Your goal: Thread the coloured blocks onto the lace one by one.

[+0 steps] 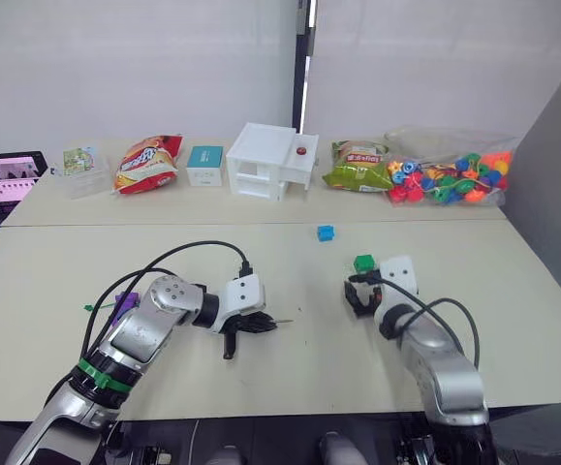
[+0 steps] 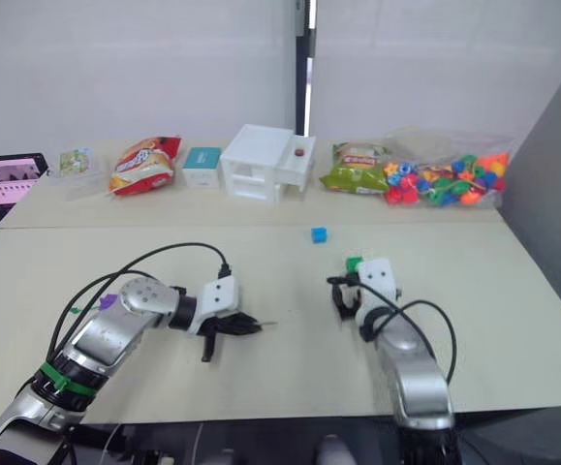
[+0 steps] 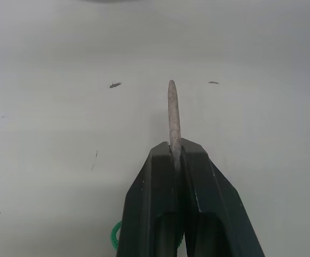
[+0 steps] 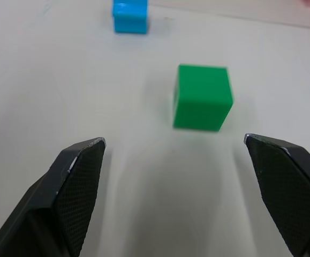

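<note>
a: left eye view, largest first: a pale table [image 1: 57,291] runs across the scene. the left gripper [image 1: 253,326] sits at about 7 o'clock from the table's middle, the right gripper [image 1: 361,296] at about 4 o'clock.

b: what are they holding?

a: the left one is closed tight on the stiff pale tip of the lace [image 3: 173,115], which sticks out past its fingertips; a bit of green cord shows beneath. the right one is spread wide and empty.

b: and the blocks?

a: a green block [image 4: 203,97] lies on the table just beyond the right fingertips, between their lines, untouched. a blue block [image 1: 326,232] lies farther off at 11 o'clock from it. a purple block [image 1: 125,302] sits behind the left arm.

b: how should the pick go?

a: i'd judge: advance straight, centre the green cube between the pads, close on flat faces, leaving its hole free for the tip.
</note>
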Controlling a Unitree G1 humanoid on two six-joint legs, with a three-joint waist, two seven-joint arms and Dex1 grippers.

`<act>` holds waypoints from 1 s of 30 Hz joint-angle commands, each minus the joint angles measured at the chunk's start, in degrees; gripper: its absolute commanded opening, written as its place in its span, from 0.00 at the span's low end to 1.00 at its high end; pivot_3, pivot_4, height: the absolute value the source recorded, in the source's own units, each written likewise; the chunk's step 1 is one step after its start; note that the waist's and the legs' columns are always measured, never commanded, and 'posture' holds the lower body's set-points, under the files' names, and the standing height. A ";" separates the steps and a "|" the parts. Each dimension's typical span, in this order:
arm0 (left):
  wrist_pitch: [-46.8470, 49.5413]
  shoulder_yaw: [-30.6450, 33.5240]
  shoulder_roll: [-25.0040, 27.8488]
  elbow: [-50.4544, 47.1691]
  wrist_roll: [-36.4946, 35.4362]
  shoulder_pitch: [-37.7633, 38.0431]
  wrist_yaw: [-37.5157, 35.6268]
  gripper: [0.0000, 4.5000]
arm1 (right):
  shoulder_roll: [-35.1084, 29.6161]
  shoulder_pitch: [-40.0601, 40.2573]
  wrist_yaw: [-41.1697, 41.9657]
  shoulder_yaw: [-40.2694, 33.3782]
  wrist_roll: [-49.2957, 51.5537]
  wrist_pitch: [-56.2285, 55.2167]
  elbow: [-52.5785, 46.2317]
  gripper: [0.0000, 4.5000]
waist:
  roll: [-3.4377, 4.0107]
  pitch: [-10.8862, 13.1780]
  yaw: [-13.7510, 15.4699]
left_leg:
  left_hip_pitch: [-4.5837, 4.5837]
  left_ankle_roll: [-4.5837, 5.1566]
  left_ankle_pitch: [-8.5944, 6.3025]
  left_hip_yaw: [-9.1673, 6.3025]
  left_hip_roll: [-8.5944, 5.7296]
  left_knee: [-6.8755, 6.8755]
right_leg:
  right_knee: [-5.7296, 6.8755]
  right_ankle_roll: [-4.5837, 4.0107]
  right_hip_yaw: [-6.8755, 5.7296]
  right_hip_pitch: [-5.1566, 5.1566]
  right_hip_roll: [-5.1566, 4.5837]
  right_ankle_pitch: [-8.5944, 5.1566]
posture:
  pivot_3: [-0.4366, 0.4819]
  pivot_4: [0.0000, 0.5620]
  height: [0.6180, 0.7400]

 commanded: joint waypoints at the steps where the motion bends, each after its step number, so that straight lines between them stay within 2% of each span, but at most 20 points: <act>1: 0.15 1.23 0.26 -1.76 -0.14 -0.63 0.29 0.00 | -0.68 -3.77 -1.14 -2.19 -0.07 -6.79 7.82 0.97 | 0.00 0.00 0.03 | 0.00 0.00 0.00 0.00 0.00 -0.02 | 0.00 0.00 0.00 0.00 0.00 0.00 | 0.48 0.27 1.00; 5: 0.66 1.71 0.62 -2.72 -0.42 0.17 0.64 0.00 | -0.05 -7.38 0.86 -2.76 2.09 -12.18 15.62 0.97 | 0.00 0.00 -0.14 | -0.01 0.01 -0.01 0.00 0.00 -0.04 | -0.04 0.00 0.00 -0.01 -0.01 0.00 | 0.48 0.27 1.00; 6: 0.85 1.84 0.72 -2.93 -0.53 0.41 0.71 0.00 | 0.13 -7.66 1.45 -2.52 2.40 -13.38 16.33 0.86 | 0.00 0.00 -0.20 | -0.01 0.01 0.00 0.01 0.00 -0.04 | -0.04 0.00 0.02 -0.01 -0.01 0.00 | 0.48 0.27 1.00; 7: 0.92 1.88 0.79 -3.06 -0.51 0.59 0.79 0.00 | 0.31 -7.79 1.52 -2.33 2.44 -14.20 16.70 0.80 | 0.01 0.00 -0.21 | -0.01 0.01 -0.01 0.01 0.01 -0.04 | -0.04 0.00 0.02 -0.01 0.00 0.00 | 0.48 0.27 1.00; 14: 1.38 1.78 0.72 -3.73 -0.53 1.01 1.06 0.00 | 1.94 -8.19 0.83 -3.25 3.79 -15.25 16.70 0.26 | 0.02 0.00 -0.38 | -0.01 0.01 -0.01 0.01 0.01 -0.05 | -0.01 0.00 0.02 -0.02 0.00 0.00 | 0.48 0.27 1.00; 18: 1.16 1.56 0.73 -3.53 -0.45 1.04 0.78 0.00 | 2.94 -4.87 0.99 -1.92 4.74 -11.12 6.96 0.26 | 0.03 0.00 -0.35 | -0.03 0.01 -0.01 0.00 0.01 -0.06 | -0.01 0.00 0.02 -0.04 0.00 0.00 | 0.48 0.27 1.00; 21: 1.02 1.40 0.66 -3.37 -0.34 1.07 0.71 0.00 | 4.09 -1.10 -0.26 -0.03 5.29 -4.69 -4.39 0.26 | 0.04 -0.01 -0.15 | -0.07 0.01 -0.01 -0.02 0.01 -0.06 | -0.01 0.00 0.01 -0.07 0.00 0.00 | 0.48 0.27 1.00; 25: 0.77 1.45 0.71 -2.99 -0.35 0.95 0.45 0.00 | 6.51 10.32 -3.38 9.00 6.73 12.00 -30.16 0.26 | 0.13 -0.05 0.05 | -0.13 0.04 -0.02 -0.10 0.03 -0.07 | 0.02 0.00 -0.03 -0.13 0.03 0.00 | 0.48 0.27 1.00; 28: 0.53 1.36 0.68 -2.63 -0.32 0.74 0.22 0.00 | 6.75 15.50 -4.59 14.67 7.46 20.25 -38.06 0.26 | 0.13 -0.05 -0.06 | -0.15 0.03 -0.02 -0.10 0.01 0.00 | 0.00 0.00 -0.03 -0.11 0.01 0.00 | 0.48 0.27 1.00; 30: 0.48 1.16 0.53 -2.66 -0.32 0.58 0.02 0.00 | 7.17 18.14 -5.29 15.99 7.70 23.20 -39.02 0.26 | 0.13 -0.05 0.04 | -0.10 0.03 -0.02 -0.08 0.00 0.01 | -0.05 0.00 -0.02 -0.03 0.00 0.00 | 0.48 0.27 1.00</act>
